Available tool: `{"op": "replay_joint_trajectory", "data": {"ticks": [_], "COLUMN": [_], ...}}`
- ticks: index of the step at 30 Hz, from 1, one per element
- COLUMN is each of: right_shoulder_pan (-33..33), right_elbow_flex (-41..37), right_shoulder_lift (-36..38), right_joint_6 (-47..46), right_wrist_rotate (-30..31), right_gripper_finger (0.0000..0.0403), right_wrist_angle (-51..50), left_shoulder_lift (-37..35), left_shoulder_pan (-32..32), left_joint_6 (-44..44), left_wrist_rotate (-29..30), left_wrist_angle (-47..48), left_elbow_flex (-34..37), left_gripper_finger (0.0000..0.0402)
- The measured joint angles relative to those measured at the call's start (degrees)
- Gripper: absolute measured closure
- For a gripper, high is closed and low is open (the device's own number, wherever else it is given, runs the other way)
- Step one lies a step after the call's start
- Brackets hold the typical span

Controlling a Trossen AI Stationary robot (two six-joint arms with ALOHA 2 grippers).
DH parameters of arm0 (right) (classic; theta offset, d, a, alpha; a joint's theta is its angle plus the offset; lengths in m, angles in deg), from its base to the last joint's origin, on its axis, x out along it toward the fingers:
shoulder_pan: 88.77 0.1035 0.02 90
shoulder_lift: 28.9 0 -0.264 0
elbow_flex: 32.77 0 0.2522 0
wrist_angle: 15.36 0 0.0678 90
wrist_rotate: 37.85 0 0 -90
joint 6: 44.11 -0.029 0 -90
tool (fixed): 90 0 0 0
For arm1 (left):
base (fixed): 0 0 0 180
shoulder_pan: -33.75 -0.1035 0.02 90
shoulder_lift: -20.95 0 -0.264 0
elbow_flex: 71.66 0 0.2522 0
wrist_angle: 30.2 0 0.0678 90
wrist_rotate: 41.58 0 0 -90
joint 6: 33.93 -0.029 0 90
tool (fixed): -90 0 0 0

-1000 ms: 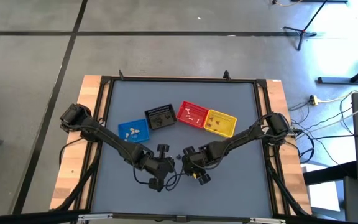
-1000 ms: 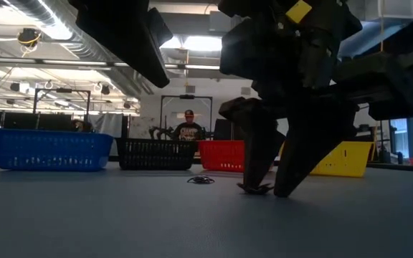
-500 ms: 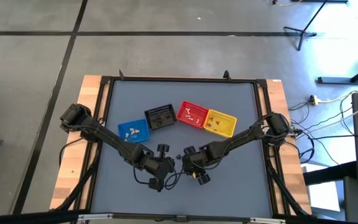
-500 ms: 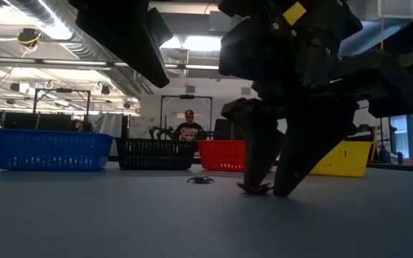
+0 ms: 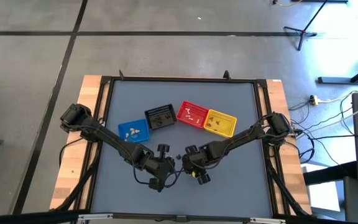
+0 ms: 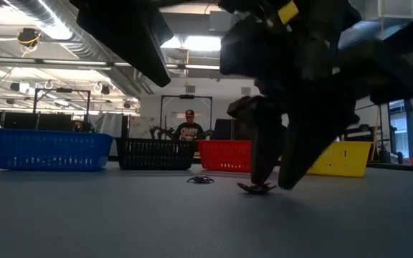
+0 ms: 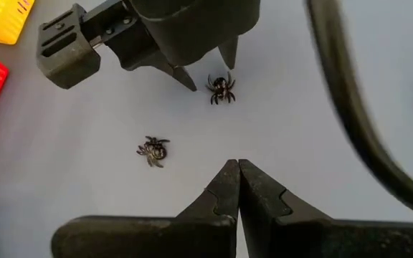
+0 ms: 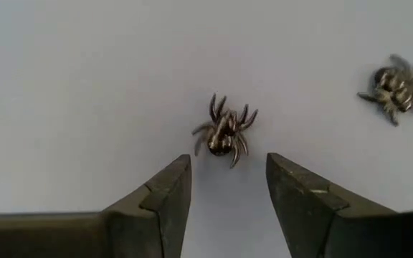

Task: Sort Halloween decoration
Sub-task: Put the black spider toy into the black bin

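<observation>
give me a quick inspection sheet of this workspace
surface: grey table, wooden side edges
job's things: two dark spiders loose on the table, one just ahead of the right gripper, the other apart
clutter: blue, black, red, yellow baskets in a row
grippers: right gripper open, low over the spider; left gripper shut, empty
cables: loose cable on the floor right of the table
surroundings: person beyond the table

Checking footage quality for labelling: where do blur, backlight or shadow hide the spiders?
Low view: arms are backlit silhouettes against bright ceiling lights, and the near spider is only a dark shape. Right wrist view: near spider sharp, far spider soft, shadows faint. High view: spiders too small to make out.
</observation>
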Motion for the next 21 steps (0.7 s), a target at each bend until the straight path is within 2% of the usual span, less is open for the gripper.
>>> {"op": "replay_joint_trajectory", "data": {"ticks": [21], "right_shoulder_pan": [0.9], "right_elbow_flex": [1.9], "right_shoulder_lift": [0.1], "right_joint_6": [-3.6], "right_wrist_rotate": [0.6], "right_gripper_finger": [0.0221], "right_wrist_angle": [0.7], "left_shoulder_lift": [0.0], "left_shoulder_pan": [0.0], "left_joint_6": [0.0], "left_wrist_rotate": [-0.1], "left_wrist_angle": [-0.1], "left_elbow_flex": [0.0], "left_gripper_finger": [0.0401]}}
